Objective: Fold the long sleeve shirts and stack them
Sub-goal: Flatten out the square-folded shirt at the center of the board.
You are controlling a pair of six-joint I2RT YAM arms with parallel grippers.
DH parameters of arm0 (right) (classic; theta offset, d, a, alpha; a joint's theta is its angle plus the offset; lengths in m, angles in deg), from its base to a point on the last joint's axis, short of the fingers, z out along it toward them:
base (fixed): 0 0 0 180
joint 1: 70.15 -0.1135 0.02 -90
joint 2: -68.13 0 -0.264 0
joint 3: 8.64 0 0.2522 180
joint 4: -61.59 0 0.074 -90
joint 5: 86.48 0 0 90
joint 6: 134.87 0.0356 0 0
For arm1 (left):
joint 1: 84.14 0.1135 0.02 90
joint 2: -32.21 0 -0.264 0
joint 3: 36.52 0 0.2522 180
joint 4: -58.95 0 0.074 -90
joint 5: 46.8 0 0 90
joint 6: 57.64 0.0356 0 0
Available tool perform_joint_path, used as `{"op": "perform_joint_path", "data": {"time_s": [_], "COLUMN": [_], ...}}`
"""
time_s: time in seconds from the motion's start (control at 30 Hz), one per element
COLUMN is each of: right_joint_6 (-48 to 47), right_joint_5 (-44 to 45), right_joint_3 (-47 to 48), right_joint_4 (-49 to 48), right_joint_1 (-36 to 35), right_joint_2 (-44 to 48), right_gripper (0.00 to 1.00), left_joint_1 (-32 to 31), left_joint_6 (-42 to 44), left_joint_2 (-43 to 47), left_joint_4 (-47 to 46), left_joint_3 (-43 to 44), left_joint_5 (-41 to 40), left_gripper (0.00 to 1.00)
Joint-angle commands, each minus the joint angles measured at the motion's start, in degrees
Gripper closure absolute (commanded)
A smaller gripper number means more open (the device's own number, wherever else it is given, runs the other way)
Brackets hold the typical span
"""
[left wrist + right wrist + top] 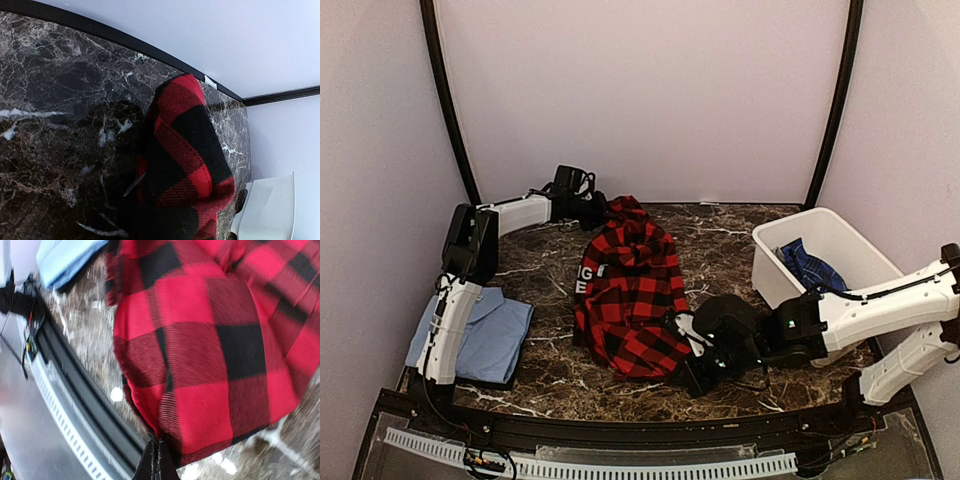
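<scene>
The red-and-black checked flannel shirt (630,290) lies bunched lengthwise in the middle of the marble table. My left gripper (592,207) is at its far end, shut on the cloth; in the left wrist view the flannel (185,150) drapes over the gripper (165,225) and hides its fingers. My right gripper (700,368) is at the near end, shut on the hem, with the flannel (210,350) pinched between the gripper's (158,460) closed black tips. A light blue shirt (480,335) lies folded at the near left. A dark blue patterned shirt (810,265) sits in the bin.
A white plastic bin (840,235) stands at the right, also seen as the bin (270,205) past the flannel. The black front rail (85,405) runs close under the right gripper. The light blue shirt (65,257) shows beyond the flannel's edge.
</scene>
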Motion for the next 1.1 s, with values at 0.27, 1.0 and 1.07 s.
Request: {"op": "perform_joint_path", "data": {"time_s": [0.27, 1.0, 1.07], "right_joint_6": [11.8, 6.4, 4.9], "right_joint_5": [-3.3, 10.1, 10.3], "right_joint_3": [-9.3, 3.4, 4.5], "right_joint_4": [-2.9, 4.8, 3.8], "right_joint_1": [-6.6, 3.3, 6.5], "right_joint_2": [3.2, 2.3, 1.3], "right_gripper": [1.0, 0.46, 0.46], "left_joint_1": [1.1, 4.5, 5.4], "left_joint_6": [0.0, 8.6, 10.0], "left_joint_2": [-4.0, 3.7, 5.2], "left_joint_4": [-1.5, 8.0, 9.7], "left_joint_3": [7.5, 11.9, 11.8], "left_joint_5": [1.8, -4.5, -5.2], "left_gripper": [0.96, 0.02, 0.01]}}
